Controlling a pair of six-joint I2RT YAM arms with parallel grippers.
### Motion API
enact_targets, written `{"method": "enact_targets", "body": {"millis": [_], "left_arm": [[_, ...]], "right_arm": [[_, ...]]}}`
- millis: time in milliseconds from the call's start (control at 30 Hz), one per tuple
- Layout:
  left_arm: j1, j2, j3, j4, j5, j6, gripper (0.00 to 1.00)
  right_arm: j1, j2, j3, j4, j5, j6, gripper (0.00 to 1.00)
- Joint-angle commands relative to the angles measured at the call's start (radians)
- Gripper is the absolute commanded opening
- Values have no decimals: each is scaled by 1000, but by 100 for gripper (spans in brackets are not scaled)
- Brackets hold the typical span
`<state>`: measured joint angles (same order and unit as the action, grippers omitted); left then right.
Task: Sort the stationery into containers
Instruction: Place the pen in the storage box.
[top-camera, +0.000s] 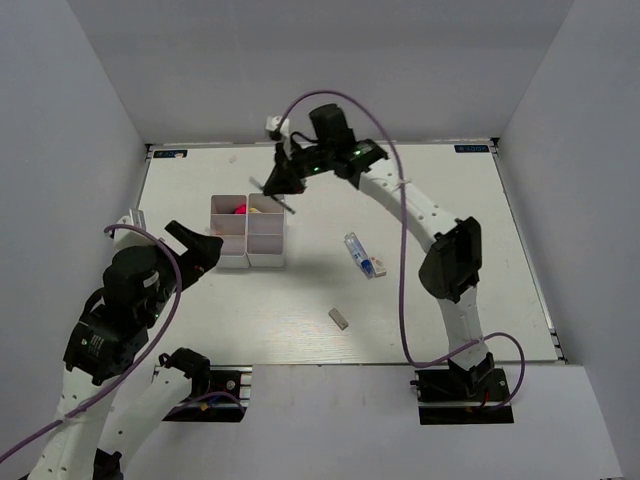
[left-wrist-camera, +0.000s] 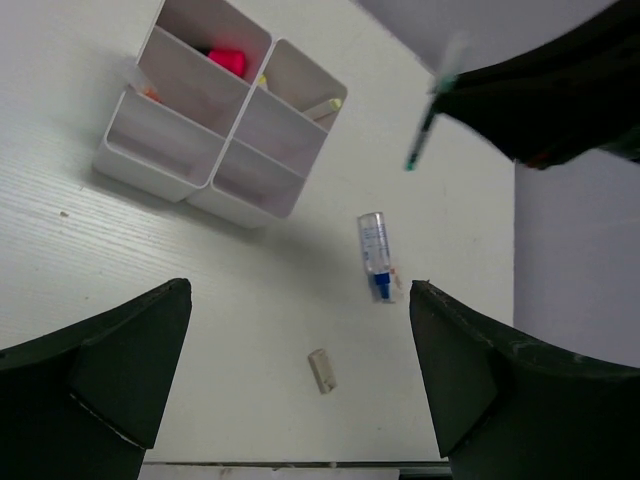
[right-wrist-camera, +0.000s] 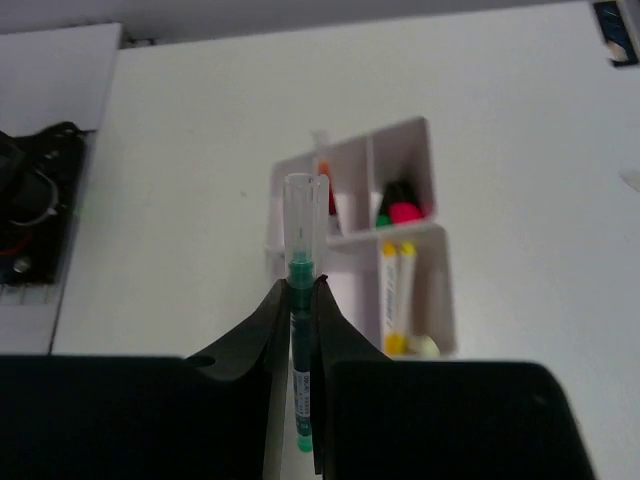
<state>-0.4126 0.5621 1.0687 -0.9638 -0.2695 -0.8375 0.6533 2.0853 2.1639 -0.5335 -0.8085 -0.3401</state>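
right tool (right-wrist-camera: 301, 296) gripping green pen (right-wrist-camera: 300, 262), near organizer (top-camera: 248, 261)

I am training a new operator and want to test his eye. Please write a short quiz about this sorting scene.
1. True or false: the right hand is shut on the green pen.
2. What lies loose on the table, outside the organizer? A) clear tube and eraser; B) two highlighters; C) a ruler.
3. Fill in: the left hand is ___ and holds nothing.
Key: 1 true; 2 A; 3 open.
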Motion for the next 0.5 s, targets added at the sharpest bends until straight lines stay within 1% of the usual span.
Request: {"method": "enact_targets", "body": {"millis": [0,33,67,133,167,200,233,333,400,467], "left_arm": [[-2,12,56,-7,6,-9,100],[-2,12,56,-16,6,-9,100],[-2,12,56,-16,6,-9,100],[-2,12,56,-26,6,-18,100],[-2,-2,56,-26,6,-18,100],[-2,-13,56,-26,6,-29,100],[-2,-13,56,-38,6,-29,100],[-2,-24,56,-61,6,-47,100],[-2,-34,56,-70,16,-48,100],[-2,-53,45,-81,26,-67,100]], "right_arm": [[69,53,13,245,-103,130,0],[78,65,8,280,-107,166,0],[107,71,-2,381,-104,182,0],[132,99,-6,435,-92,228,0],[140,107,-6,514,-87,240,0],[153,125,7,520,-61,260,0],[167,145,10,579,-54,294,0],[203,176,14,650,-44,311,0],[221,193,-2,714,-20,309,0],[235,226,1,736,24,315,0]]}}
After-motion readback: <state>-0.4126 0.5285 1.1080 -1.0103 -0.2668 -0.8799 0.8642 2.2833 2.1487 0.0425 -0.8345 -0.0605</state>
